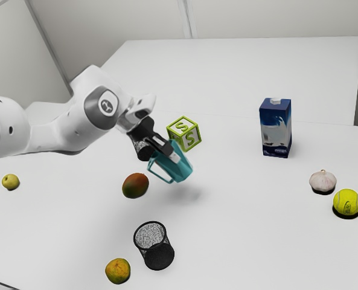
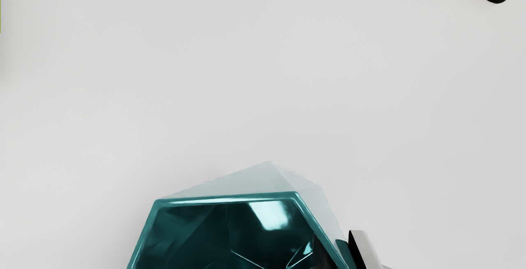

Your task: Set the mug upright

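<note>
Teal mug (image 1: 179,171) hangs tilted, wall pinched between jaws.

The mug (image 1: 177,167) is looking smooth and glossy, its teal inner walls throwing back a hard white highlight and its rim catching a bright line; whether it is glass, plastic or glaze is staying unclear. The arm (image 1: 52,128) is showing a smooth, softly shining white shell, and the hand (image 1: 174,157) is looking dark and mostly matt. The worktop (image 1: 239,223) is appearing smooth and matt. The black cup (image 1: 159,257) is looking like fine metal mesh. The carton (image 1: 275,128) is resembling smooth printed card, while the tennis ball (image 1: 347,201) is showing a fuzzy, feltlike cover.
</note>
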Motion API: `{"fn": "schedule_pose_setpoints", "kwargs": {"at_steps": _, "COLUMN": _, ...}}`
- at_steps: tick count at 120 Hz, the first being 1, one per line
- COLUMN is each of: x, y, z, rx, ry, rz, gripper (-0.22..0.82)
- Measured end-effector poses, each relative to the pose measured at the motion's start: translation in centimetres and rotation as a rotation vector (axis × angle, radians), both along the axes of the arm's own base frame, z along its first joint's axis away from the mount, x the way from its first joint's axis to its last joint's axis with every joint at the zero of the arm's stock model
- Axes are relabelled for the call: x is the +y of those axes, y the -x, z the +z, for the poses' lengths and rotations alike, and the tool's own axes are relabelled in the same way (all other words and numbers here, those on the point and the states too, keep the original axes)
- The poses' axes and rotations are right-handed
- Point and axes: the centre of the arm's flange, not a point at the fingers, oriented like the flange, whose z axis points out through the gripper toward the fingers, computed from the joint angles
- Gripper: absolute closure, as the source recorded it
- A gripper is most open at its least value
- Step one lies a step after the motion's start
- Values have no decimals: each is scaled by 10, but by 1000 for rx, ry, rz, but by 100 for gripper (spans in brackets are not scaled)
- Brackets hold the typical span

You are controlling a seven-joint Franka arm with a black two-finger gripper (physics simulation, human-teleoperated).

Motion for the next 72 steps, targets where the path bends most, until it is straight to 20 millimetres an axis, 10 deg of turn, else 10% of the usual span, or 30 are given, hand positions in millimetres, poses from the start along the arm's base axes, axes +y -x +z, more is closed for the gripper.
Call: {"fn": "schedule_pose_setpoints", "kwargs": {"at_steps": 72, "x": -3, "y": 2, "z": -13, "rx": 56, "ry": -360, "rz": 118, "gripper": 78}}
